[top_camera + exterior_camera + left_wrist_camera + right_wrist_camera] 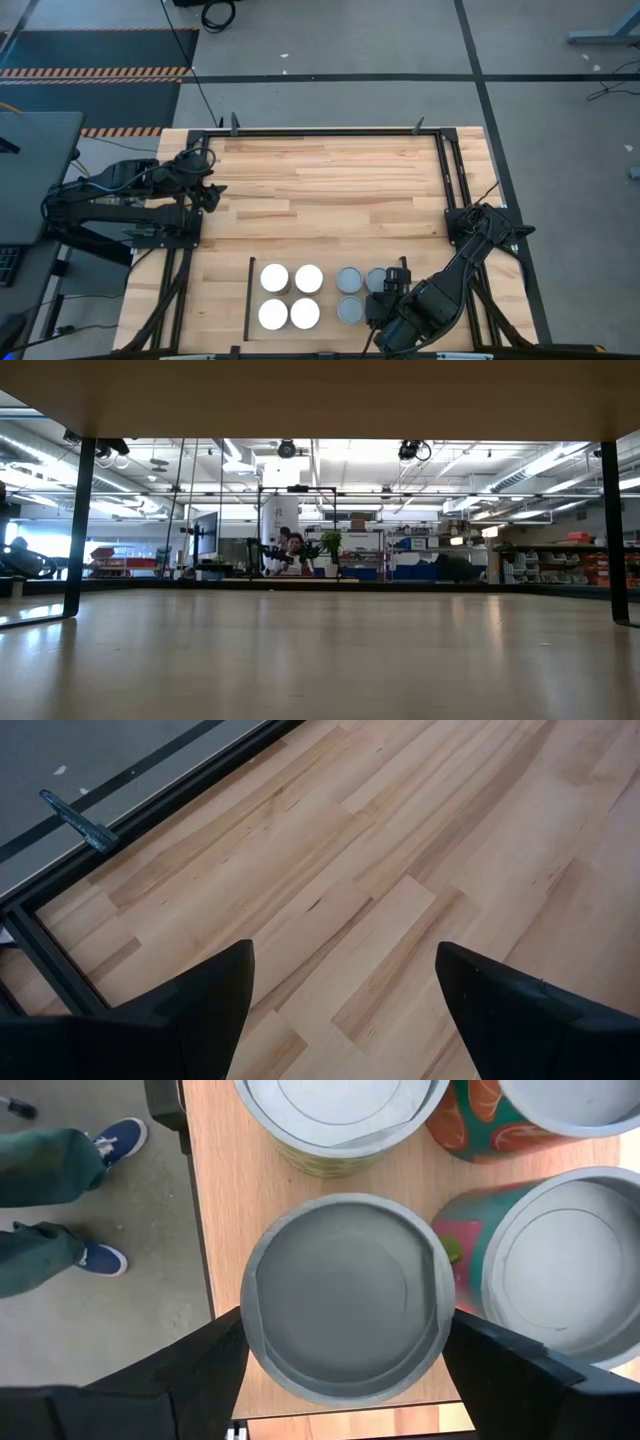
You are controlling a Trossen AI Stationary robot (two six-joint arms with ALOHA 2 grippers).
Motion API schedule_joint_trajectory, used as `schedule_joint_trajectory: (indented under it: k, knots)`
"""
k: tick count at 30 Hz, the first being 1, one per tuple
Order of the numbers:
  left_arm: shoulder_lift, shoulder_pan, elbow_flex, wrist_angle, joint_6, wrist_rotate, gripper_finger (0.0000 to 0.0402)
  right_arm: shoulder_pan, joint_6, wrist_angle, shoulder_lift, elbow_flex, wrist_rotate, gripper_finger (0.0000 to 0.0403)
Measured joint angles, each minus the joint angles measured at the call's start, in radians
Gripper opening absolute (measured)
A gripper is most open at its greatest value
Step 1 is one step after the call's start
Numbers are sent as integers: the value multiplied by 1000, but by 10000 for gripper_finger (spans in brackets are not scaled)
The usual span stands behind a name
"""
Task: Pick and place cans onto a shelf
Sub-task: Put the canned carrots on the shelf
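While the left gripper waits over bare planks near the counter's left edge, its fingers spread wide with nothing between them, the right gripper hangs above the cluster of cans at the front of the counter. In the right wrist view a grey-topped can sits squarely between that gripper's two dark fingers — one finger on each side of the can's rim, the fingers spread and, as far as can be seen, just outside the rim rather than pinching it. Whether they touch its wall I cannot tell.

This can has a dull grey metallic top with a raised round rim and a faint crease across the lid; its side is hidden from above. Just beside it stands another grey-topped can with a pink and teal label, and farther on are two more, one with a yellow-green side and one with an orange-patterned label.

From the high view, the four white-topped cans stand in a tight square at the counter's front, with a thin black rail to their left. The grey-topped ones stand just to the right of them, partly under the right arm. Beyond the counter's edge, a person's legs in green trousers and blue shoes show on the floor.
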Motion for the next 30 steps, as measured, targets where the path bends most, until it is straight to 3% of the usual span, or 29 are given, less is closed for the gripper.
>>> schedule_joint_trajectory:
  k: [8, 30]
  knots:
    - [0, 0, 0, 0, 0, 0, 316, -4, 3, -1, 1, 0, -3, 343]
    - [0, 0, 0, 0, 0, 0, 316, -5, 23, 2, 1, 0, -2, 341]
